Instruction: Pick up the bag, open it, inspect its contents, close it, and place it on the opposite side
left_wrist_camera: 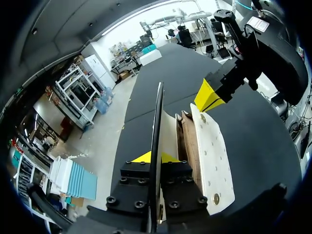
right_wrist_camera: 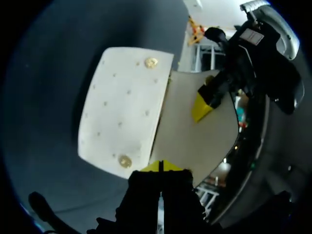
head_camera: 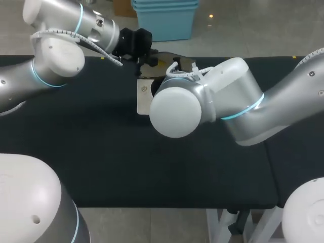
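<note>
The cream bag (head_camera: 144,96) sits at the far middle of the table, mostly hidden under my right arm's wrist in the head view. Its front wall has gold snaps, and brown inner layers (left_wrist_camera: 187,141) show in the mouth. My left gripper (left_wrist_camera: 156,157) is shut on the bag's open flap, seen edge-on. My right gripper (right_wrist_camera: 161,165) is shut on the bag's front wall (right_wrist_camera: 195,141). Each wrist view shows the other arm's yellow fingertip: right (left_wrist_camera: 208,96), left (right_wrist_camera: 201,108).
The dark table top (head_camera: 101,162) stretches wide in front of the bag. My right arm's bulky elbow (head_camera: 177,111) hangs over the table's middle. My left arm (head_camera: 55,55) comes in along the far left edge.
</note>
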Action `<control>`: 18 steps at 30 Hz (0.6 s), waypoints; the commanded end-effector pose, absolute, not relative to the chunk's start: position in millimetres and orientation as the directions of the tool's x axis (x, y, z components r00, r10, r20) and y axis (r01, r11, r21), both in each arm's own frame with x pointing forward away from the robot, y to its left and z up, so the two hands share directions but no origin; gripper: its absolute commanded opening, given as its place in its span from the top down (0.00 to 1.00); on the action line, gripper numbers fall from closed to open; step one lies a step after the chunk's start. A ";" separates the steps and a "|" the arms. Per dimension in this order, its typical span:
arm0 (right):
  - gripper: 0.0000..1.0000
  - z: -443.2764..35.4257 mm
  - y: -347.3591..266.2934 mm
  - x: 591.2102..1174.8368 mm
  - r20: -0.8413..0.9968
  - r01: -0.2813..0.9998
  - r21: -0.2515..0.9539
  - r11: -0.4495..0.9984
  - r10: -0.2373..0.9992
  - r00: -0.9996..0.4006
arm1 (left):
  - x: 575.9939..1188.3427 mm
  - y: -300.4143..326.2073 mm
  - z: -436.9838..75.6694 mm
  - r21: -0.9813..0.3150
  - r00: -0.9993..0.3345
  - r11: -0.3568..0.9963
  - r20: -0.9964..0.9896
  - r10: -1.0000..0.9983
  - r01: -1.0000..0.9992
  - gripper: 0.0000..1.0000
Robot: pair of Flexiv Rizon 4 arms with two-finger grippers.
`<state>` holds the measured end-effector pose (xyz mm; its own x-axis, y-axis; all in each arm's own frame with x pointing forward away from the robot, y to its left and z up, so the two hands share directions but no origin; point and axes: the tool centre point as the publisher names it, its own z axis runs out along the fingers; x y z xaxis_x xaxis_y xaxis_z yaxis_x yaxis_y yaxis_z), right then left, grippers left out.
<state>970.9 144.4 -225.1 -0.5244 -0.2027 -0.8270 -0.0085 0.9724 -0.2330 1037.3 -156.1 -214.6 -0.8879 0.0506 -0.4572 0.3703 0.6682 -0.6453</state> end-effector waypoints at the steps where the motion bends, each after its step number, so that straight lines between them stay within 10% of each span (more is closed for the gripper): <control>1: 1.00 -236.4 149.7 983.9 -0.818 -0.001 -0.240 0.971 -0.202 -0.539 | 1036.0 -152.8 -214.5 -0.664 -0.889 0.643 -0.454 0.057 0.381 1.00; 18: 1.00 -255.6 142.1 979.3 -0.795 0.011 -0.218 0.976 -0.171 -0.582 | 1033.7 -152.3 -217.0 -0.709 -0.902 0.611 -0.431 0.021 0.353 1.00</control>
